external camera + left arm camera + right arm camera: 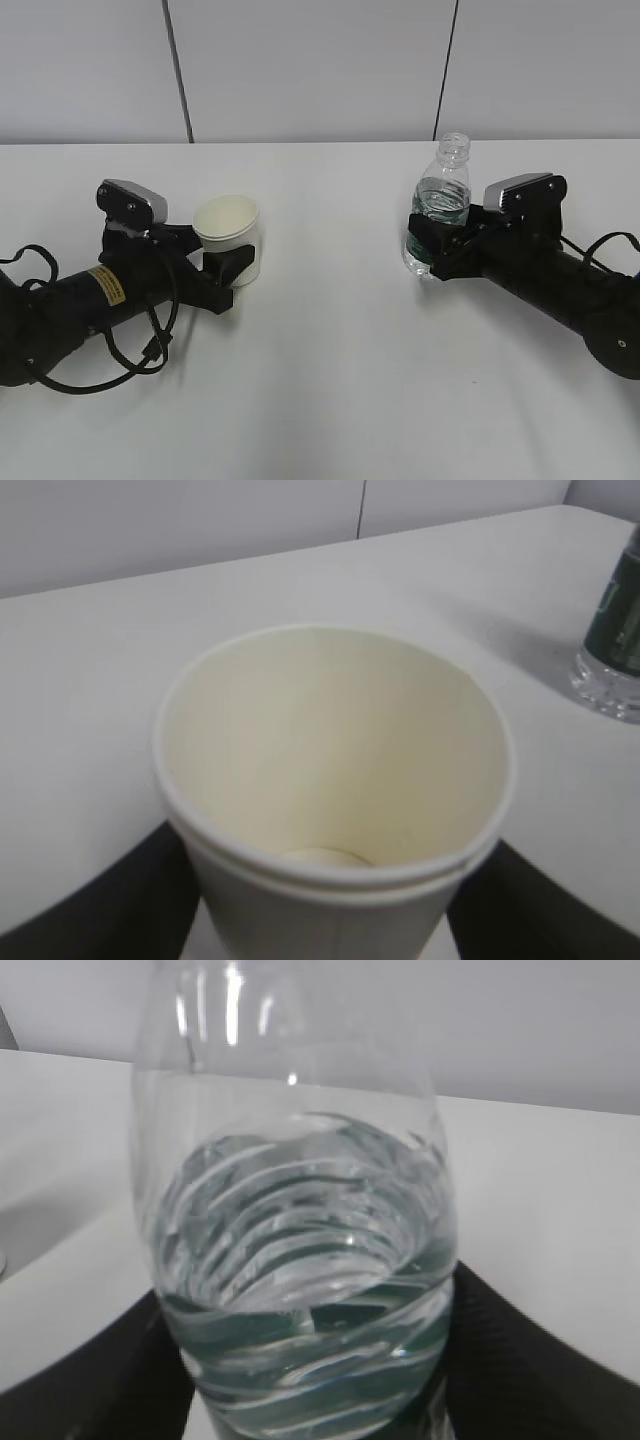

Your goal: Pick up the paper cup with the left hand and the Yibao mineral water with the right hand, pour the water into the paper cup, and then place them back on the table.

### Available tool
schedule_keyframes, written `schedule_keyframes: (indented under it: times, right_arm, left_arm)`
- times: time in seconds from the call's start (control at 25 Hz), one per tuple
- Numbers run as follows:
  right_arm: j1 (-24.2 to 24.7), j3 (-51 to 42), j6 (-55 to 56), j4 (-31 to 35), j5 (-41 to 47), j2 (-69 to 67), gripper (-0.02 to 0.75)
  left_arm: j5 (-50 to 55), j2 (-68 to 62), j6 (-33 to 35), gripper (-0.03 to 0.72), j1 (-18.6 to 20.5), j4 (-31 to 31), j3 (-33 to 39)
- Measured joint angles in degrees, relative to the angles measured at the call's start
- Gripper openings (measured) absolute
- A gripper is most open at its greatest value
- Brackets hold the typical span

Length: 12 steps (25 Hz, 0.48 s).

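Observation:
The white paper cup (230,235) stands on the white table (330,380) at the left, and its cream inside (330,750) looks empty. My left gripper (222,250), on the arm with the yellow sticker, is shut on it, with black fingers (120,910) against both sides. The Yibao mineral water bottle (440,205) stands capless at the right, with clear water (300,1230) up to its shoulder. My right gripper (432,245) is shut on its green-labelled lower body, with fingers (520,1360) on both sides. The bottle's base also shows in the left wrist view (610,650).
A pale grey panelled wall (320,70) runs behind the table's far edge. Black cables (130,360) loop on the table beside the left arm. Bare white tabletop lies between the cup and the bottle and in front of both arms.

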State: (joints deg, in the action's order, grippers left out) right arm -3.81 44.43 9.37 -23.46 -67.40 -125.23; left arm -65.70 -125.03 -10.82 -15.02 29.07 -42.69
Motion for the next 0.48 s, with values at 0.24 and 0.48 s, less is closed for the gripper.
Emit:
schedule_keyframes:
  times: [0.24,0.48]
  right_arm:
    - [0.0,0.0,0.0,-0.5,0.0,0.0,0.49]
    - [0.0,0.0,-0.1,-0.9,0.0,0.0,0.49]
  left_arm:
    - [-0.1,0.0,-0.7,0.452,-1.1,1.9,0.0]
    - [0.2,0.0,-0.8,0.452,-5.0,2.8,-0.5]
